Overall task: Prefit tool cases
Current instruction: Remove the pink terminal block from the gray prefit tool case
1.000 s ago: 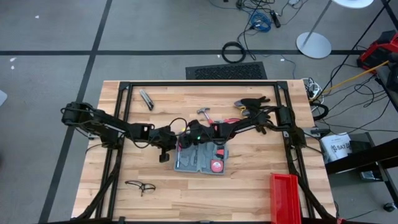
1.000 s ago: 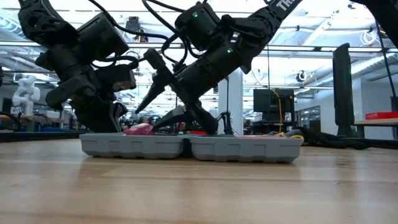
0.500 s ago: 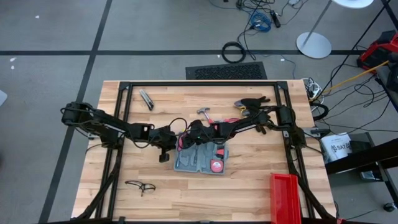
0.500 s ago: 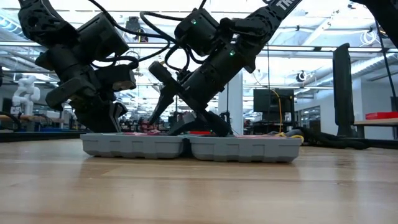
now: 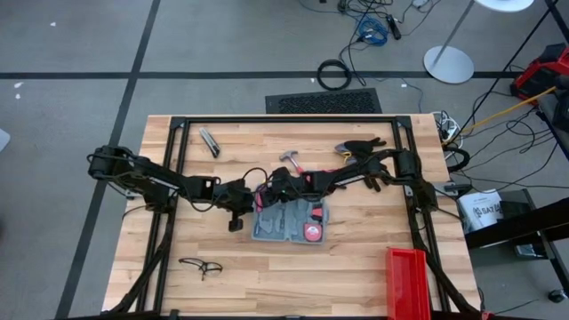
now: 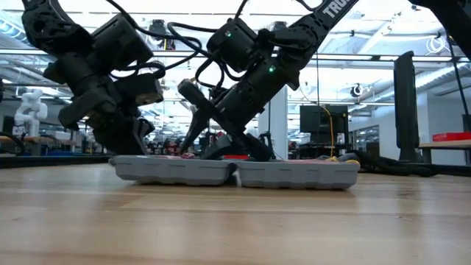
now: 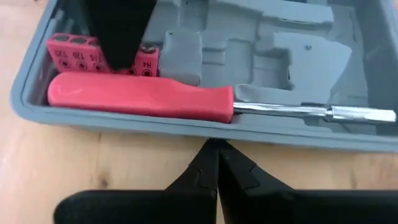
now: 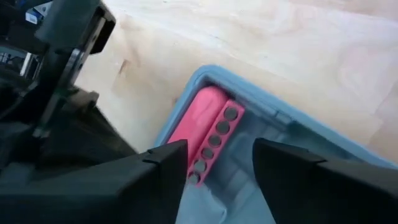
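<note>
The open blue-grey tool case [image 5: 290, 222] lies flat on the table, both halves showing in the low view [image 6: 235, 171]. Its grey tray holds a red-handled screwdriver [image 7: 143, 102], a red bit holder [image 8: 214, 140] and a round red tool [image 5: 313, 232]. My left gripper [image 7: 217, 146] is shut, at the case's left side wall. My right gripper [image 8: 217, 155] is open and reaches down into the tray's left half, with the bit holder between its fingers. My left gripper has its shut fingertips against the outer side wall [image 7: 217, 132] of the case's left half, slanting down from the table's left. The case rests flat on the table. My right gripper slants down from the right into the tray. One dark finger [image 7: 118, 37] stands on the bit holder [image 7: 68, 50], beside the screwdriver handle; I cannot tell whether the other finger touches anything.
A hammer [image 5: 292, 162] and dark tools [image 5: 360, 147] lie toward the far edge, with a metal tool [image 5: 210, 142] at far left. Glasses [image 5: 203, 265] lie near the front left. A red bin [image 5: 407, 283] stands at the near right corner.
The case has slid a little toward the table's right and stays flat. The screwdriver's red handle, which stuck up above the rim a second ago, now lies down in the tray. My right gripper has gone lower into the case's left half.
</note>
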You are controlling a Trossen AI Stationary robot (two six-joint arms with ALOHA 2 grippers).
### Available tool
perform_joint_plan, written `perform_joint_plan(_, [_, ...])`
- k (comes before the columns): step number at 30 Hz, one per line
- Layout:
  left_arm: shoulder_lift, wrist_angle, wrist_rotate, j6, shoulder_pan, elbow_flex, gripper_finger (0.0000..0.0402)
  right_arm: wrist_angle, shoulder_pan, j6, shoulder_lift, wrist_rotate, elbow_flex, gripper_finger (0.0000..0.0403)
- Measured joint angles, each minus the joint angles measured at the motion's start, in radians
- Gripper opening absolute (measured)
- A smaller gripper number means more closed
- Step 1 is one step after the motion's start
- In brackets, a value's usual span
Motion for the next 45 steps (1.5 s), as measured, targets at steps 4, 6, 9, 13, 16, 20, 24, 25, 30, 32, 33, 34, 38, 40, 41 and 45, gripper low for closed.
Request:
perform_joint_plan(4, [0.0,0.003,0.004,0.0,0.0,0.0,0.0,-0.001,0.0,-0.019,0.008,0.003,0.001,0.013])
perform_joint_plan(6, [0.0,0.005,0.006,0.0,0.0,0.0,0.0,-0.001,0.0,-0.024,0.009,0.002,0.001,0.0108])
perform_joint_plan(9, [0.0,0.004,0.008,0.0,0.0,0.0,0.0,0.025,0.0,-0.038,0.009,0.001,-0.001,0.0057])
perform_joint_plan(13, [0.0,-0.008,0.013,0.0,0.0,0.0,0.0,0.062,0.0,-0.064,0.008,-0.009,0.002,0.0015])
perform_joint_plan(16, [0.0,-0.011,0.012,-0.004,0.0,0.0,0.0,0.044,0.0,-0.069,0.008,-0.015,0.027,0.002])
perform_joint_plan(20, [0.0,-0.016,0.01,-0.02,0.0,0.0,0.0,0.005,0.009,-0.116,0.007,-0.015,0.082,0.0009])
perform_joint_plan(24, [0.0,-0.035,-0.002,-0.026,0.0,0.0,0.0,-0.049,0.02,-0.153,0.006,-0.015,0.131,0.0005])
perform_joint_plan(25, [0.0,-0.035,-0.002,-0.027,0.0,0.0,0.0,-0.053,0.022,-0.159,0.006,-0.016,0.137,0.0004])
perform_joint_plan(30, [-0.002,-0.037,-0.002,-0.029,0.0,0.0,0.0,-0.102,0.025,-0.194,-0.037,-0.016,0.137,0.0003])
perform_joint_plan(32, [-0.004,-0.037,-0.002,-0.04,0.0,0.0,0.0,-0.131,0.029,-0.208,-0.075,-0.014,0.124,0.0003])
perform_joint_plan(33, [-0.009,-0.039,-0.002,-0.045,0.0,0.0,0.0,-0.152,0.031,-0.218,-0.097,-0.008,0.111,0.0003])
perform_joint_plan(34, [-0.014,-0.042,-0.002,-0.046,0.0,0.0,0.0,-0.157,0.033,-0.227,-0.125,-0.002,0.09,0.0003])
perform_joint_plan(38, [-0.046,-0.07,-0.002,-0.047,0.0,0.0,0.0,-0.26,0.054,-0.195,-0.276,0.079,-0.048,0.0003])
perform_joint_plan(40, [-0.073,-0.084,-0.001,-0.051,0.0,0.0,0.0,-0.338,0.074,-0.128,-0.376,0.136,-0.151,0.0003])
perform_joint_plan(41, [-0.086,-0.094,-0.001,-0.052,0.0,0.0,0.0,-0.37,0.09,-0.074,-0.437,0.168,-0.219,0.0003])
perform_joint_plan(45, [-0.134,-0.108,-0.001,-0.053,0.0,0.0,0.0,-0.345,0.187,0.219,-0.67,0.238,-0.527,0.0001])
